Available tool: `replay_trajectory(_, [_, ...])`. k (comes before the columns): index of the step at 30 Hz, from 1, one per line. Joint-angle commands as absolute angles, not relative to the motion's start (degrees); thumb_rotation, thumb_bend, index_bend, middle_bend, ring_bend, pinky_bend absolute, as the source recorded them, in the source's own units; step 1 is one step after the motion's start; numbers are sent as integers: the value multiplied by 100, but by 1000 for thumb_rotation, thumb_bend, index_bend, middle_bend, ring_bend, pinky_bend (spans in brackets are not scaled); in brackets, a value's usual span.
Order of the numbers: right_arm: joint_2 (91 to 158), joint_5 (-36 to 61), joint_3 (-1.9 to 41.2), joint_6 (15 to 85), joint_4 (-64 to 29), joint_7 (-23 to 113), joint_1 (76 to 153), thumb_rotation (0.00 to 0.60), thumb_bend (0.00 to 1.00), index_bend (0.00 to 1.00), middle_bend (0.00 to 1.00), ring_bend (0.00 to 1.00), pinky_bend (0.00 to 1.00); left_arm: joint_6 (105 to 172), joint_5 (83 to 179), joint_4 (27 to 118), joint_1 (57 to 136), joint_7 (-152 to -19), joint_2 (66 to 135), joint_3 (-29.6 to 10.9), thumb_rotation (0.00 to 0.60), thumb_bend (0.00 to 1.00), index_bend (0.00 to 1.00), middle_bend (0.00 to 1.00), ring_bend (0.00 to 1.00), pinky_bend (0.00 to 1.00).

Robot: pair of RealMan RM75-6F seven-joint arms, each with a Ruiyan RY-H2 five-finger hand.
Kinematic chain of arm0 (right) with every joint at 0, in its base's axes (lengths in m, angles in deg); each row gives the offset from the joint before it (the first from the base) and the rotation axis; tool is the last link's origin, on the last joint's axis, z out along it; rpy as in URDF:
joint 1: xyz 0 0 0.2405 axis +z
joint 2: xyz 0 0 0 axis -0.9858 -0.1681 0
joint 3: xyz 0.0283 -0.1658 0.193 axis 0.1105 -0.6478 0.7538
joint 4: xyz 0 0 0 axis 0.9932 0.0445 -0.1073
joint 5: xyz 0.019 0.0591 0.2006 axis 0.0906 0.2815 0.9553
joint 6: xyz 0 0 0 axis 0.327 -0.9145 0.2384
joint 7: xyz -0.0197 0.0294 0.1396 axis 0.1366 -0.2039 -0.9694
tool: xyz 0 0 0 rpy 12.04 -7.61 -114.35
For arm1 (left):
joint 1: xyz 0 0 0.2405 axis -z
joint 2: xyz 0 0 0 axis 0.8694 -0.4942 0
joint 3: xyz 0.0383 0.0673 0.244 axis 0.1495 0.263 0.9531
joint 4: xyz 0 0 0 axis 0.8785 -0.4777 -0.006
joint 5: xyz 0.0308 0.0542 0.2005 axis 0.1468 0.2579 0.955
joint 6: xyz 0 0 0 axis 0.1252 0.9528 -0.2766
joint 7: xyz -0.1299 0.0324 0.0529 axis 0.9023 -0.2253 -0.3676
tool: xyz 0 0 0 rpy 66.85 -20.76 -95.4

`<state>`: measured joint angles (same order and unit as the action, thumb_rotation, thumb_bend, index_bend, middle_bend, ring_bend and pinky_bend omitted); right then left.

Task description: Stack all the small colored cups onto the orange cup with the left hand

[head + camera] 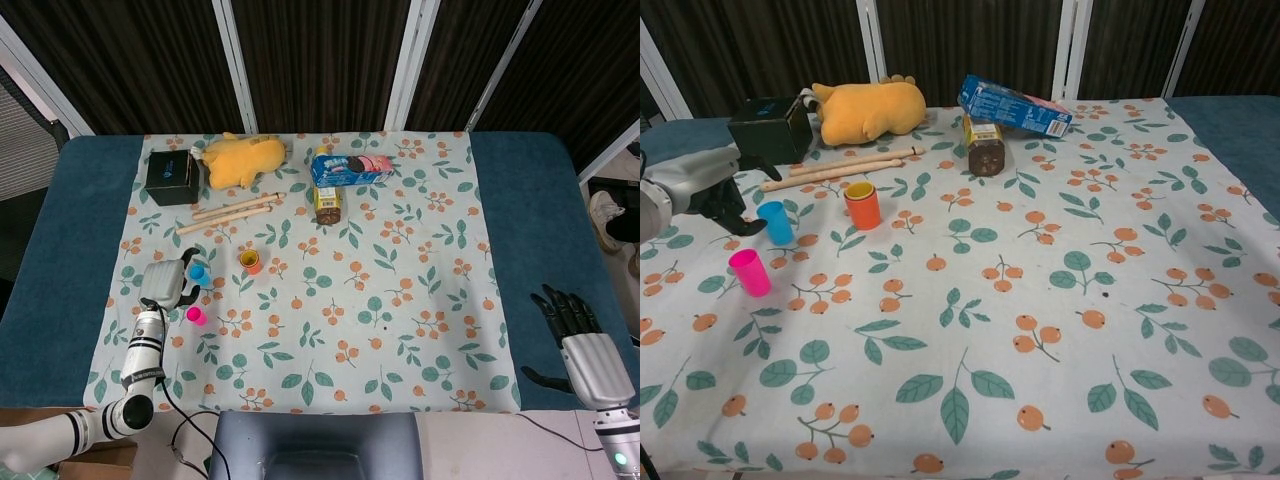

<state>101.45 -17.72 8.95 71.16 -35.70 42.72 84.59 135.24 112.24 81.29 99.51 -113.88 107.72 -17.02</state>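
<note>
Three upright cups (862, 205), mouths up

head view looks steeply down on the whole table (520, 200) from above; chest view sits low and near, facing far across the same floral cloth (1060, 300).

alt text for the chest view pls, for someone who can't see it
The robot's left hand sits at the far left edge of a floral tablecloth, just beside a blue cup, with a pink cup nearer the camera. An orange cup with a yellow cup nested inside stands to their right. Behind are wooden sticks, a yellow plush toy, a black box, a blue carton and a jar.
</note>
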Motion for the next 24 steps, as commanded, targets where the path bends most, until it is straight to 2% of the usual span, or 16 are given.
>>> replay_trajectory(1, [10145, -1775, 885, 7083, -3568, 4276, 8470, 600, 117, 0, 0, 0, 0, 13482, 11247, 8040, 9983, -11338, 10830, -1692, 600, 375, 250, 1000, 1000, 1000])
replay_trajectory(24, [10170, -1670, 931, 7052, -3576, 4363, 8474, 600, 118, 0, 0, 0, 0, 13144, 11210, 7242, 10156, -11005, 11144, -1750, 600, 372, 457, 1000, 1000, 1000])
